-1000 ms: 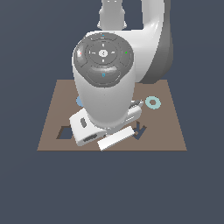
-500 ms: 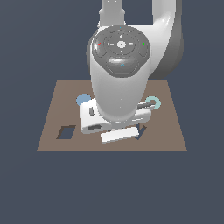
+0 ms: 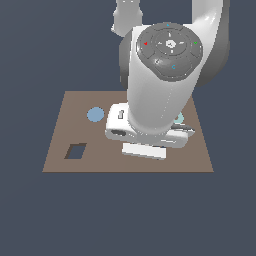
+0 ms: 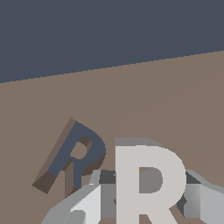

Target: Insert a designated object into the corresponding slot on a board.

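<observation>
The designated object (image 4: 148, 183), a pale R-shaped piece, fills the near part of the wrist view. My gripper (image 4: 146, 208) is shut on it, with grey fingers (image 4: 87, 208) showing on either side. The slot (image 4: 74, 157), a dark navy R-shaped cutout, lies in the brown board (image 4: 153, 100) just beside the held piece and is turned at an angle to it. In the exterior view the arm's white hand (image 3: 145, 134) hangs over the board (image 3: 65, 130) towards that view's right, hiding the piece, the slot and the fingertips.
A light-blue disc (image 3: 95, 114) lies on the board at the exterior view's left. A dark diamond-shaped cutout (image 3: 76, 151) sits near the board's front left corner. A teal shape (image 3: 179, 118) peeks out behind the hand. Dark floor surrounds the board.
The arm has swung towards the exterior view's right over the board. This uncovered the light-blue disc and the whole diamond-shaped cutout, and now covers most of the teal shape.
</observation>
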Controlling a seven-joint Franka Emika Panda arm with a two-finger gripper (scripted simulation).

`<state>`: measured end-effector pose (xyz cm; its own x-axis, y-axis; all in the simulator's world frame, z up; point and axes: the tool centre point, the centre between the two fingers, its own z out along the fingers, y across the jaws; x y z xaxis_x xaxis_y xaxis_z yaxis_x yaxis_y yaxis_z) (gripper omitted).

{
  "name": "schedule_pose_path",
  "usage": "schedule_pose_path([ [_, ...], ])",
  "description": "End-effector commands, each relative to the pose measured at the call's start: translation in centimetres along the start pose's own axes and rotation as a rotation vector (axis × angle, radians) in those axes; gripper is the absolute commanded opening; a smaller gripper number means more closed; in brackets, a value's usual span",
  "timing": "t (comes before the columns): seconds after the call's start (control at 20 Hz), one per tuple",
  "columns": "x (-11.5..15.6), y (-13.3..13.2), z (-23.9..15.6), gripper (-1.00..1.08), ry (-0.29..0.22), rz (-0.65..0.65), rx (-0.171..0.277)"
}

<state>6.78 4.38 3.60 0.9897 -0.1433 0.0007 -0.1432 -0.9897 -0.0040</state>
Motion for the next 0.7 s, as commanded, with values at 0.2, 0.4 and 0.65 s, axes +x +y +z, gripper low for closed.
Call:
schedule_pose_path([
  [0.2,-0.1,-2.1,-0.2,-1.0,0.001,0.214,0.001],
  [0.4,0.0,-3.1,-0.3,-1.0,0.001,0.318,0.002],
  [0.65,0.2,-4.0,-0.3,-1.0,0.001,0.419,0.002],
])
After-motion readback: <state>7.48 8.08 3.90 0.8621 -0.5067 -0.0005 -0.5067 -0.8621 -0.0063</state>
